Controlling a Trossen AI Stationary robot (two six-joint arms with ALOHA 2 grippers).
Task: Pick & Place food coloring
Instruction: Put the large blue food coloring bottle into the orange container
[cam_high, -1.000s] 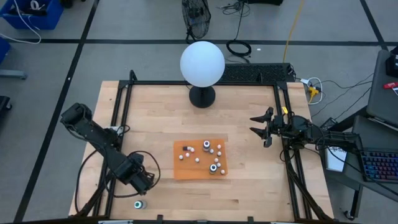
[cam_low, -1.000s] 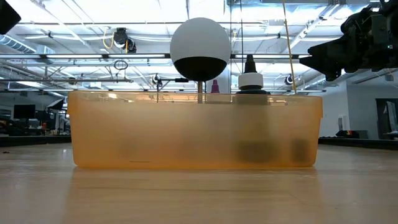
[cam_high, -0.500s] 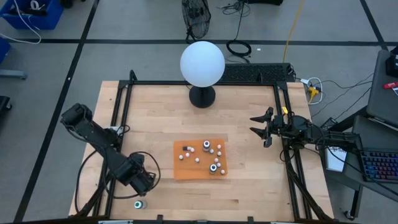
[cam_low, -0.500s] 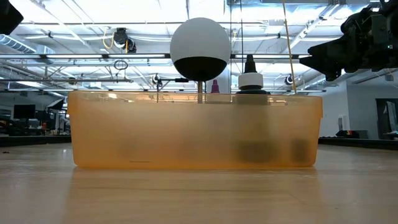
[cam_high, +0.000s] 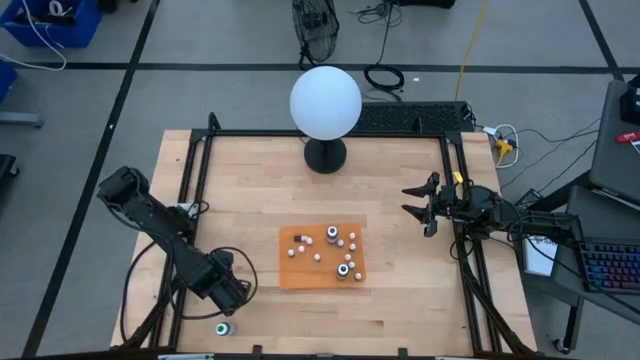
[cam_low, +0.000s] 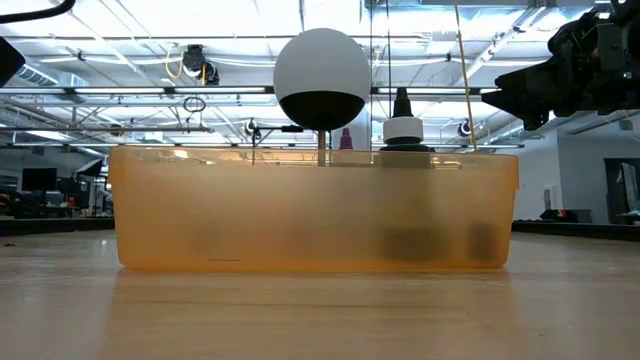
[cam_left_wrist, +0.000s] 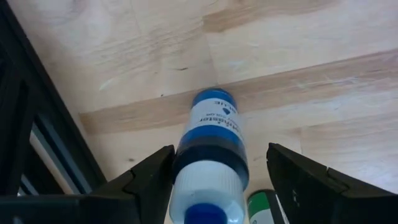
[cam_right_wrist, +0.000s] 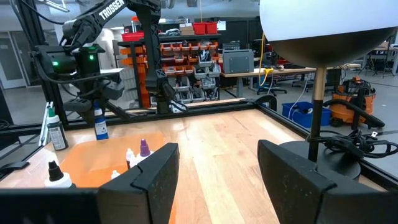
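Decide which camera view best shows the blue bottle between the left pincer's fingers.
The left wrist view: the blue food coloring bottle fills the picture between the left pincer's fingers, label readable. The right wrist view shows it small and distant. The high view hides it under the arm; the low view doesn't show it.

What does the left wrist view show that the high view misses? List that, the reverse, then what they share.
Left wrist only: the blue bottle between the left gripper's open fingers, label readable as print. High only: the white globe, the orange tray holding small bottles, and the right gripper, open at the table's right edge. Both: the wooden table and the green bottle beside the left gripper.
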